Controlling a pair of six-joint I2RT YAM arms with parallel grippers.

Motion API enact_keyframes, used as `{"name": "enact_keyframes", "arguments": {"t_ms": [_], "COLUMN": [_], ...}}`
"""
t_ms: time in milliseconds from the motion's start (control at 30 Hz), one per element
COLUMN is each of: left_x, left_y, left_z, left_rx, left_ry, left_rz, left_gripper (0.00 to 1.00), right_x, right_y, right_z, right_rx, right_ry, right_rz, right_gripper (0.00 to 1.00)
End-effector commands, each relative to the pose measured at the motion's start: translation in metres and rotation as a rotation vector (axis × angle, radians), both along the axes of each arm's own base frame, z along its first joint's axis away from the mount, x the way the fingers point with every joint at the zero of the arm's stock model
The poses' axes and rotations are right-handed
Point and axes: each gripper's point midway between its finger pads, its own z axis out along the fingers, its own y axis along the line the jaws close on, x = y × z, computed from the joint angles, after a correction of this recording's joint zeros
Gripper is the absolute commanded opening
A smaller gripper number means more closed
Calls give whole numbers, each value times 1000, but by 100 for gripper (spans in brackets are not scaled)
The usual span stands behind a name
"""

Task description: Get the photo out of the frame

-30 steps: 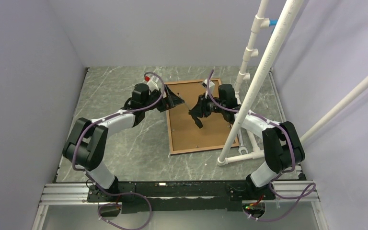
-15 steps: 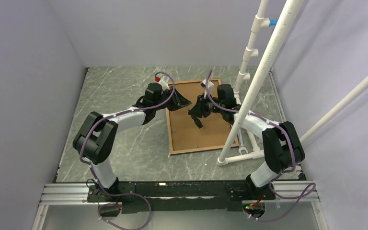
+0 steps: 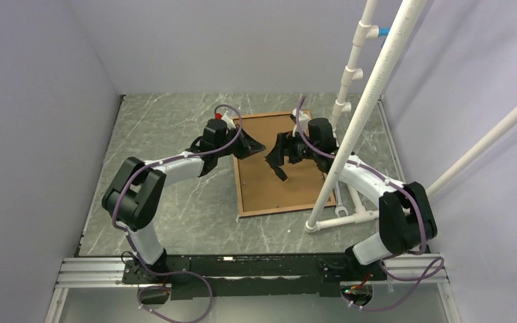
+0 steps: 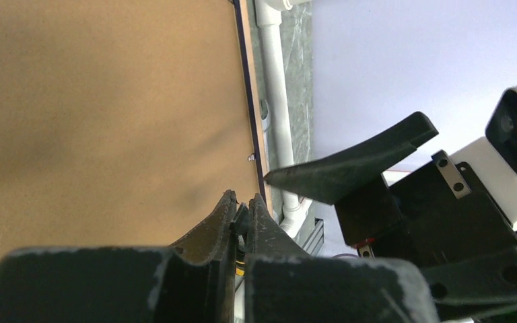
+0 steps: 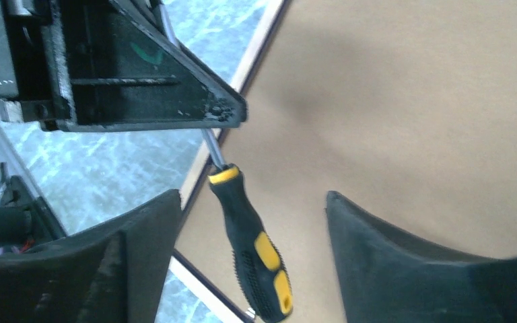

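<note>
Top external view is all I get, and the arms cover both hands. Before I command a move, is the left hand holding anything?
Observer: Yes. The wrist views show the left hand shut on the metal shaft of a black and yellow screwdriver. Its handle hangs over the photo, which lies brown back up.
Operator: Good. And the right hand, is it gripping something too?
Observer: No. The right hand is open and holds nothing. In its own wrist view its fingers stand wide apart, one on either side of that handle.
</note>
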Motion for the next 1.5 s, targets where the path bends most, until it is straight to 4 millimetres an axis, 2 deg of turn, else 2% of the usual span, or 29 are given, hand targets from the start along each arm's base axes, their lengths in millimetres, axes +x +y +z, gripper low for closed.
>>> {"name": "enact_keyframes", "arguments": {"t_ms": [0,33,100,167,200,333,433,533,733,867,1133,1333,1467], "left_x": [-3,-3,-5,-5,-6,-4,-5,-8,-16,-17,-19,-21,-24], "left_y": [-2,-3,-4,-5,-6,-8,-17,-28,-44,-50,-56,-58,-61], "left_z": [36,38,38,40,41,47,54,55,51,52,54,57,59], "left_rx": [-91,-98,-108,-129,-147,-241,-321,-368,-366,-379,-377,-385,-386], "left_ry": [-29,-30,-21,-5,6,51,75,111,136,144,141,141,136], "left_rz": [23,24,29,40,45,82,75,38,-3,-29,-40,-51,-65], "left_gripper": [0,0,0,0,0,0,0,0,0,0,0,0,0], "right_x": [1,0,-6,-17,-26,-44,-52,-52,-57,-61,-64,-68,-67], "right_y": [-24,-31,-43,-45,-47,-49,-44,-47,-42,-40,-40,-40,-42], "right_z": [19,19,19,24,18,17,17,15,29,36,38,32,30], "right_rx": [-38,-41,-9,101,161,370,412,406,459,486,492,486,463], "right_ry": [1,10,47,82,115,197,188,184,159,145,138,145,130], "right_rz": [-146,-188,-245,-218,-200,-117,-56,-67,-7,16,19,27,18], "right_gripper": [93,99,100,100,100,100,100,98,92,82,62,52,49]}}
